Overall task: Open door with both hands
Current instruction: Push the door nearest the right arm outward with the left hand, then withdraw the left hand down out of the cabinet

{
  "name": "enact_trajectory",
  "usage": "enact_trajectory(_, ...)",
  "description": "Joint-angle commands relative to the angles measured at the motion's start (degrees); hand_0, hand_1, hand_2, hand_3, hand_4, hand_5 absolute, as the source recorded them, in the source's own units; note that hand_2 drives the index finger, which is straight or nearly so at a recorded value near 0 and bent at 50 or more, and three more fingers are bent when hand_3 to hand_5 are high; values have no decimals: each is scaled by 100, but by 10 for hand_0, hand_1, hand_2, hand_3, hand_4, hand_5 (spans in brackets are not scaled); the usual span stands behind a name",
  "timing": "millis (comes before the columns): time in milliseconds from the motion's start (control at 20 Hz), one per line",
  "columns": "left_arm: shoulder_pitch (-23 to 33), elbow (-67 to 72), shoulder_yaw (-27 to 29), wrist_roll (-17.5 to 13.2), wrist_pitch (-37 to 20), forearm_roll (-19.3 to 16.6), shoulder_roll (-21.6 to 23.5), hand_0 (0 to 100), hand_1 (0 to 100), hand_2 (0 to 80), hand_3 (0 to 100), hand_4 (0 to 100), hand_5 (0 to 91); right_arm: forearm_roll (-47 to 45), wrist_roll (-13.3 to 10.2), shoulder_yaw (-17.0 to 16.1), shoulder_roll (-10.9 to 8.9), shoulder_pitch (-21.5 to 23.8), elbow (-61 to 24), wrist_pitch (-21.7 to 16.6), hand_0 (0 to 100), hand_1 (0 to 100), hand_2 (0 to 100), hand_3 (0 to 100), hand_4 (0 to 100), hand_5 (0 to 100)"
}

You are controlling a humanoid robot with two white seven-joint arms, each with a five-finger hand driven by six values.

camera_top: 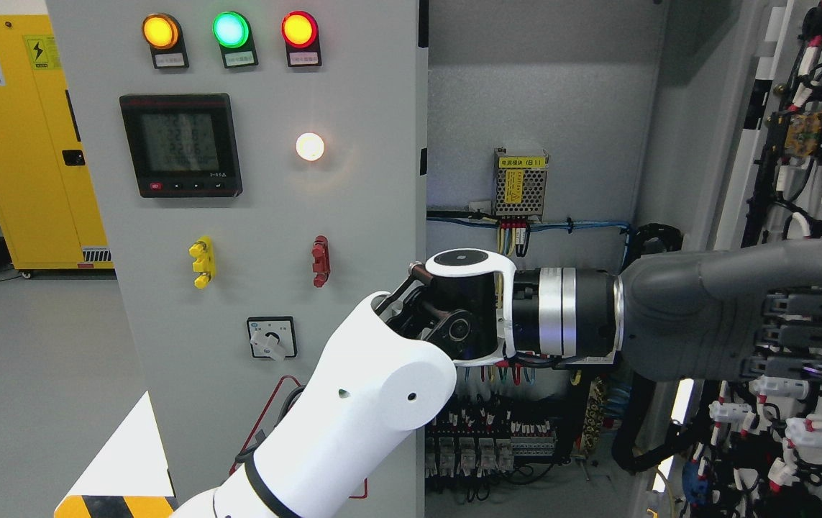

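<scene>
Head view: the left arm [353,403], smooth white shell with a black wrist joint and metal ring, reaches across from the lower left; its grey left hand [734,316] lies flat against the open right door [799,180], fingers [799,331] extended, gripping nothing; fingertips cut off at the frame's edge; the closed left door [267,180] carries round lamps.

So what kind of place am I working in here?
Most likely an industrial electrical room or test lab. The left hand reaches across an open grey control cabinet with indicator lamps and a digital meter, wiring shows inside, and a yellow safety cabinet stands behind.
</scene>
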Motion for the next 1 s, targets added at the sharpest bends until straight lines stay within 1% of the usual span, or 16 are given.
enact_trajectory(0, 77, -15, 512, 35, 131, -135, -10, 120, 556, 0, 0, 0, 0, 1, -3, 0, -2, -62, 4, 2, 0, 500, 40, 0, 0, 0)
enact_trajectory(150, 165, -103, 652, 36, 149, -118, 25, 120, 556, 0, 0, 0, 0, -8, -3, 0, -2, -62, -5, 2, 0, 500, 40, 0, 0, 0)
enact_trajectory(300, 454, -462, 785, 36, 263, -135, 69, 120, 556, 0, 0, 0, 0, 1, -3, 0, -2, -62, 4, 2, 0, 500, 40, 0, 0, 0)
enact_trajectory(401, 639, -752, 864, 36, 342, -118, 183, 120, 556, 0, 0, 0, 0, 1, -3, 0, -2, -62, -5, 2, 0, 500, 40, 0, 0, 0)
enact_trajectory(501, 710, -859, 891, 44, 378, -118, 236, 120, 556, 0, 0, 0, 0, 1, -3, 0, -2, -62, 4, 2, 0, 500, 40, 0, 0, 0)
enact_trajectory(651, 911, -1025, 899, 44, 378, -135, 481, 120, 556, 0, 0, 0, 0, 1, -3, 0, 7, -62, 4, 2, 0, 500, 40, 0, 0, 0)
enact_trajectory(701, 1112, -1209, 899, 53, 378, -144, 604, 120, 556, 0, 0, 0, 0, -8, -3, 0, 7, -62, 4, 2, 0, 500, 40, 0, 0, 0)
enact_trajectory(751, 1367, -1454, 873, 131, 378, -188, 744, 120, 556, 0, 0, 0, 0, 1, -3, 0, 7, -62, -5, 2, 0, 500, 40, 0, 0, 0)
enact_trajectory(801, 1569, -1648, 864, 280, 378, -284, 876, 120, 556, 0, 0, 0, 0, 1, -3, 0, 7, -62, -5, 2, 0, 500, 40, 0, 0, 0)
enact_trajectory(851, 1911, -1859, 864, 577, 378, -502, 1052, 120, 556, 0, 0, 0, 0, 1, -3, 0, 16, -62, 4, 2, 0, 500, 40, 0, 0, 0)
enact_trajectory(951, 2526, -2097, 864, 974, 378, -750, 1316, 120, 556, 0, 0, 0, 0, 1, -3, 0, 16, -62, -5, 2, 0, 500, 40, 0, 0, 0)
